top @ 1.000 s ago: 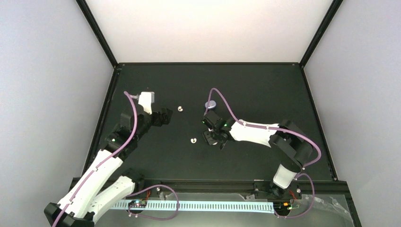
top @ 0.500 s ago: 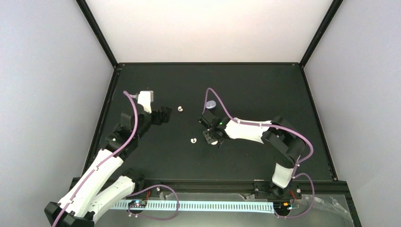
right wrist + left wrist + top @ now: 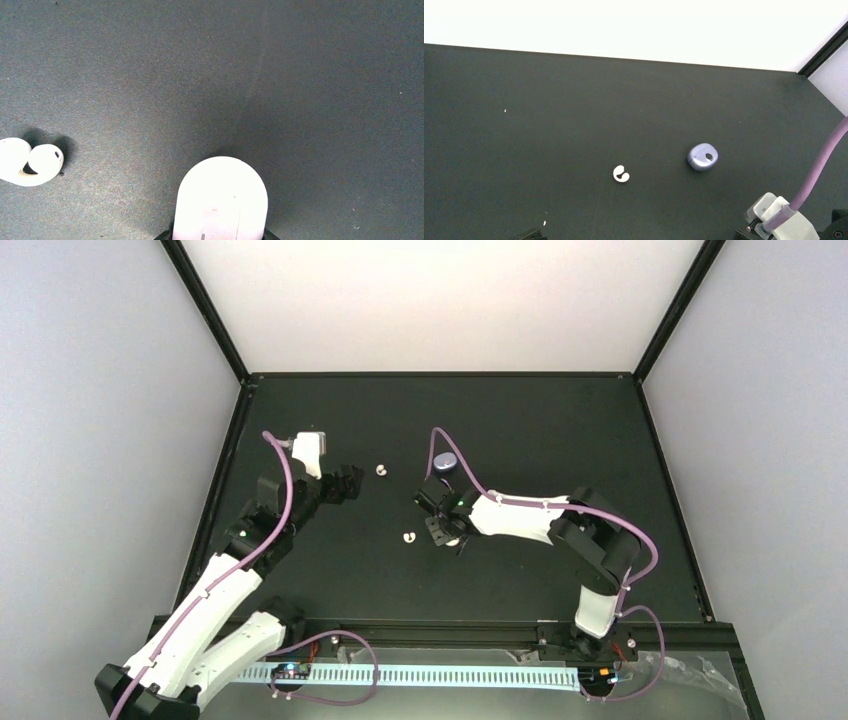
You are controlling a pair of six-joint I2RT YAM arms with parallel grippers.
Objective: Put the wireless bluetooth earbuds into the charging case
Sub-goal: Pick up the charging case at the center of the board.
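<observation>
Two white earbuds lie on the black table: one (image 3: 380, 469) in front of my left gripper (image 3: 342, 483), also in the left wrist view (image 3: 621, 174), and one (image 3: 407, 536) just left of my right gripper (image 3: 447, 532), also in the right wrist view (image 3: 27, 161). My right gripper (image 3: 219, 233) is shut on a white rounded charging case (image 3: 220, 197), held low over the table. A closed lilac case (image 3: 447, 462) sits behind it and also shows in the left wrist view (image 3: 702, 156). My left gripper is open and empty. No lilac earbuds are in view.
The black table (image 3: 560, 440) has a raised rim, with white walls on three sides. My right arm's wrist camera and purple cable (image 3: 781, 222) show at the lower right of the left wrist view.
My right gripper has moved a little left with the white case, closer to the near white earbud. The left arm has barely moved.
</observation>
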